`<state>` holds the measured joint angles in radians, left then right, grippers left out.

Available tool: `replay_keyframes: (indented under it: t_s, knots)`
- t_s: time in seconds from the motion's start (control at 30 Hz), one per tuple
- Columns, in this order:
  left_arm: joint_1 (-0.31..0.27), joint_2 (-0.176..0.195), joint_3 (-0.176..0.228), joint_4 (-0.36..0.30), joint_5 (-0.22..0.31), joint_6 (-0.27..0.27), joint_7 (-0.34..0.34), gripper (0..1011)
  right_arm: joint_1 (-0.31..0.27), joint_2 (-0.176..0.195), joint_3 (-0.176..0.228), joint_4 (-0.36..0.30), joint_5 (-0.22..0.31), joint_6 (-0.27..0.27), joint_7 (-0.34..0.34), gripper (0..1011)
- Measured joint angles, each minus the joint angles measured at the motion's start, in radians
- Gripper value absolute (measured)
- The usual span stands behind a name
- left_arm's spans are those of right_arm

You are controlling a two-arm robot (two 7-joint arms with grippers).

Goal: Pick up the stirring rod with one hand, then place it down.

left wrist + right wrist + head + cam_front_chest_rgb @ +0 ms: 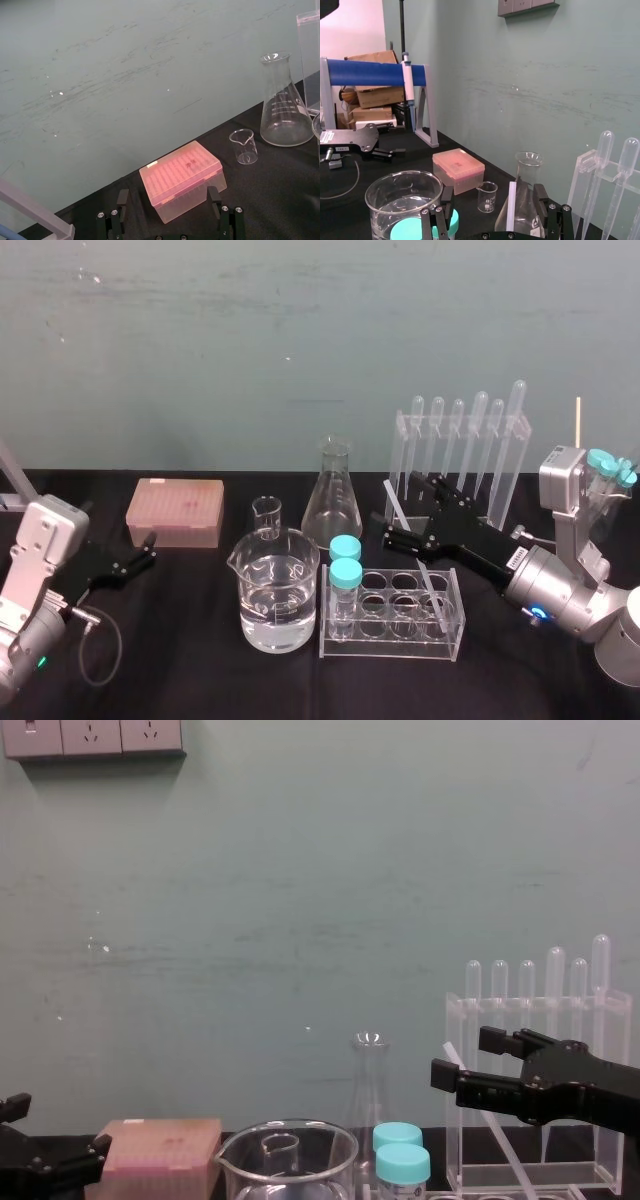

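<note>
stirring rod (pixel 397 505) tilted, top toward wall, right claw (pixel 402 508) spread around it

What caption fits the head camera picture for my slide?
Open right tool straddles the slanted stirring rod by the tube rack; left tool sits near the pink box.

Right gripper (pixel 406 508) at centre right, jaws spread either side of the slanting stirring rod (pixel 432 590), rod's lower end in the clear rack (pixel 390 648) at lower centre, blue-capped tubes (pixel 346 576) at its left end, left gripper (pixel 145 552) at lower left.
</note>
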<state>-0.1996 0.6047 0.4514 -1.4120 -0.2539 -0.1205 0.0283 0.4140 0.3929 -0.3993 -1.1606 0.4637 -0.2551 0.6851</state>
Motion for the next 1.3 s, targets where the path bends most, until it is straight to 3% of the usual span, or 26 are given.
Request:
replay_keyframes:
  t_s: [0.47,0.7,0.87,1.07,1.3]
  knots:
    - [0.000,0.000,0.000,0.000,0.000,0.000,0.000,1000,-0.001,0.000,0.000,-0.001,-0.001,0.000,-0.002,1003]
    - [0.000,0.000,0.000,0.000,0.000,0.000,0.000,1000,-0.057,0.009,0.056,-0.098,-0.038,-0.004,-0.139,1003]
    - [0.000,0.000,0.000,0.000,0.000,0.000,0.000,1000,-0.105,0.015,0.105,-0.149,-0.055,0.068,-0.240,1003]
    - [0.000,0.000,0.000,0.000,0.000,0.000,0.000,1000,-0.140,0.023,0.130,-0.157,-0.065,0.176,-0.293,1003]
    - [0.000,0.000,0.000,0.000,0.000,0.000,0.000,1000,-0.146,0.026,0.138,-0.150,-0.066,0.202,-0.291,1003]
